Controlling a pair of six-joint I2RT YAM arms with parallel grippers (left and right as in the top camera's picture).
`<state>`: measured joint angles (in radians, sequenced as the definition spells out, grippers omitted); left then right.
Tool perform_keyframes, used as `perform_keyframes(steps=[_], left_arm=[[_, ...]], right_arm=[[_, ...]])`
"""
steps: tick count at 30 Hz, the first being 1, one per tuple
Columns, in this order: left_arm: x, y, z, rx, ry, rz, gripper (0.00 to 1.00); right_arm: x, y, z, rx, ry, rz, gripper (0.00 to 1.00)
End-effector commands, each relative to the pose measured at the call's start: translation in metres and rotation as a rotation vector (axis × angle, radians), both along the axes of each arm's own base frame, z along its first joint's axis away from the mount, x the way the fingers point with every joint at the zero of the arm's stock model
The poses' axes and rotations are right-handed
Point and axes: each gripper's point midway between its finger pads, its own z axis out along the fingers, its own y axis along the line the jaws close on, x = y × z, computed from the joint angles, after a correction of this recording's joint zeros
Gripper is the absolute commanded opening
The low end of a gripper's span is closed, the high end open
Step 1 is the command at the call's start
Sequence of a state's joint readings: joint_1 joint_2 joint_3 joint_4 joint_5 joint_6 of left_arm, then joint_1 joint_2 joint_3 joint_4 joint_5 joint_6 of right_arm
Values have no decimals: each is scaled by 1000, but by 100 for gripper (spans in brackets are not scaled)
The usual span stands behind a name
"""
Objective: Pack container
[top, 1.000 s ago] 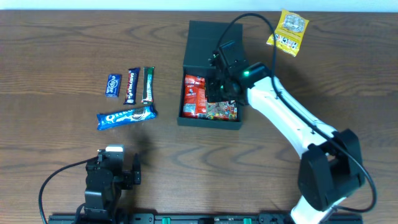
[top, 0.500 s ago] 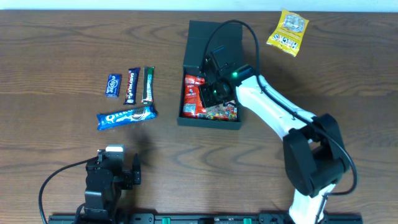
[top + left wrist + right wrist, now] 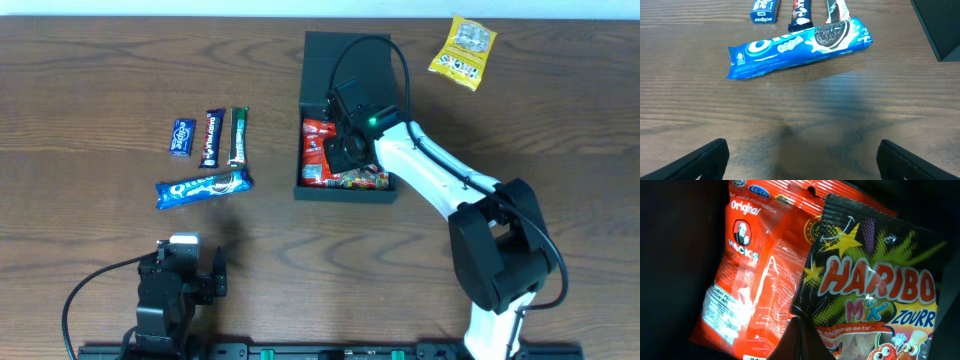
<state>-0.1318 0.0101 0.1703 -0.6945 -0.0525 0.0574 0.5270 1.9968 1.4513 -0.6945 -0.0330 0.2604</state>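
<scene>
A: Right under the right pincer [image 3: 338, 152] sits the container [image 3: 345, 192], a red packet [image 3: 750, 280] and Haribo bag [image 3: 875, 290] inside.
B: Gripping anything?
A: Can't tell, honestly. Left pincer [image 3: 802, 160] gapes wide, empty.

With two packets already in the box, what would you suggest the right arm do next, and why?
Probably lift the right gripper straight up out of the container: the red packet and Haribo bag already lie inside, while the yellow packet waits outside nearby.
</scene>
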Motion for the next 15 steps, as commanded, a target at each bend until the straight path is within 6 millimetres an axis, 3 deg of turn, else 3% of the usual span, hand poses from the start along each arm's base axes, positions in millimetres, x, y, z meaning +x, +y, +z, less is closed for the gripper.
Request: perform_keyframes(steps=[1, 6, 15], left_arm=[[-3, 2, -6, 18, 21, -2, 95], [-3, 1, -6, 18, 21, -3, 95], [-3, 1, -6, 18, 21, -3, 95]], right_arm=[[5, -13, -11, -66, -7, -44, 1], [8, -25, -19, -123, -12, -125, 1], [7, -25, -18, -115, -5, -145, 1]])
